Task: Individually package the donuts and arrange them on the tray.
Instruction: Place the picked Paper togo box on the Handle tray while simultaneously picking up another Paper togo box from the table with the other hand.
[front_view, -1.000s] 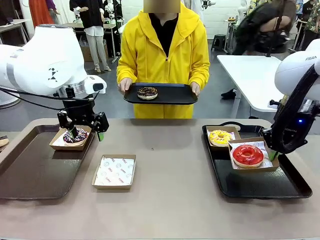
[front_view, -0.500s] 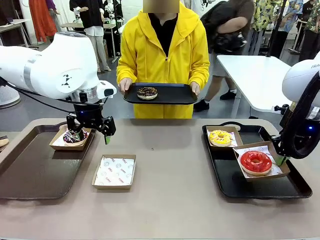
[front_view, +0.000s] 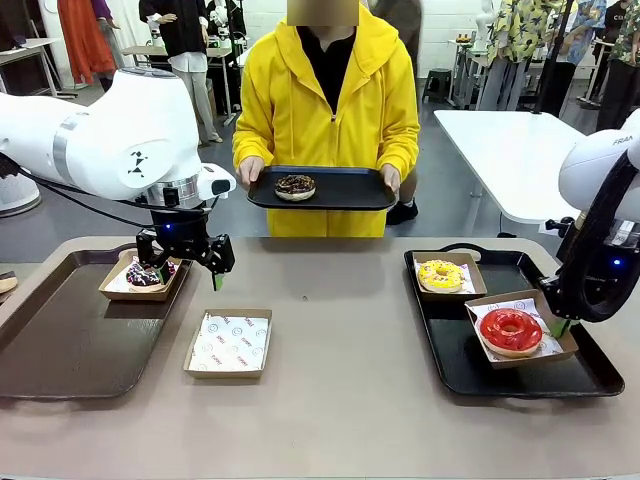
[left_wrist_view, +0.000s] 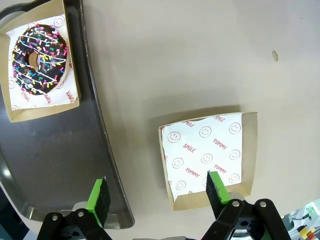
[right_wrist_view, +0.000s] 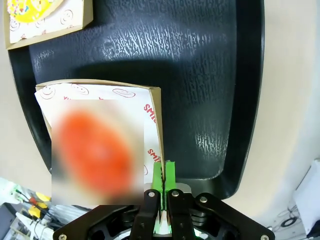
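From the front, the left gripper is holding still, jaws spread and empty — chocolate donut boxed on the left tray.

The left wrist view is hovering beside the empty box — likely next.

In the right wrist view, the right gripper is pinching the red donut's box, lowering it toward the black tray.

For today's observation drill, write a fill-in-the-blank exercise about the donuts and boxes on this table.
1. The red-glazed donut sits in a box on the ____ tray.
2. The box lying between the trays holds ____ donuts.
3. The person's tray carries ____ donut.
4. The right end effector pinches the red donut's ____.

Answers: black; no; one; box
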